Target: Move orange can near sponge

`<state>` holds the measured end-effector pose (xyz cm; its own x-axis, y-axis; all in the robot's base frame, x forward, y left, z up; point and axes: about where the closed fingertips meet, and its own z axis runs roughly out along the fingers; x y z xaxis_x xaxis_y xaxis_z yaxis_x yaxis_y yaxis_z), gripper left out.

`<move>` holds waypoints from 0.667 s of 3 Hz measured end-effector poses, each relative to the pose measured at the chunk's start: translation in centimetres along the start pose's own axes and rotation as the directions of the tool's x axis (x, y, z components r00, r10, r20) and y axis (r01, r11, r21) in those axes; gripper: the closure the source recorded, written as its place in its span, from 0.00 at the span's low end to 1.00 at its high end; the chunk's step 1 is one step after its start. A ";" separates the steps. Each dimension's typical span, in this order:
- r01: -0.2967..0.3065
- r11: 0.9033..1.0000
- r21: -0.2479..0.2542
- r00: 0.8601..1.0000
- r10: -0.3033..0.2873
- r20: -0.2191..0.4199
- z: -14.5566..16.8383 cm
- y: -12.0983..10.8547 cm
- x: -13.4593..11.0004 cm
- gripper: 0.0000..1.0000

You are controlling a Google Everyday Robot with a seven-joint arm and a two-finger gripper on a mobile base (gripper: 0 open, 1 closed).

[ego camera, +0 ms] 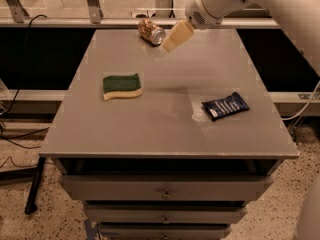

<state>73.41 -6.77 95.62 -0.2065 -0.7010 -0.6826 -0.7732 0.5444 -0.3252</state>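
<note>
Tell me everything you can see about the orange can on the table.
The orange can is a small metal drink can, mottled orange-gold and tan, with a shiny silver end. It lies on its side at the far edge of the table, beyond the sponge. The gripper hangs just right of it; contact cannot be told.

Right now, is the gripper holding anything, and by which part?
Nothing appears held. The gripper hangs close beside the orange can, which lies on its side at the far edge of the table.

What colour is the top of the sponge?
Dark green sponge, camera view; pincer beside orange can.
</note>
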 end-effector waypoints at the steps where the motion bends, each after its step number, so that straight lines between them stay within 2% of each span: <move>1: -0.059 0.997 0.042 0.997 0.057 0.052 5.1 -2.9 -1.1 0.00; 2: -0.132 0.989 0.068 0.988 0.126 0.089 9.6 -5.2 -1.4 0.00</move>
<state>83.46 -4.16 92.00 -0.2484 -0.5831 -0.7735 -0.6967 0.6623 -0.2756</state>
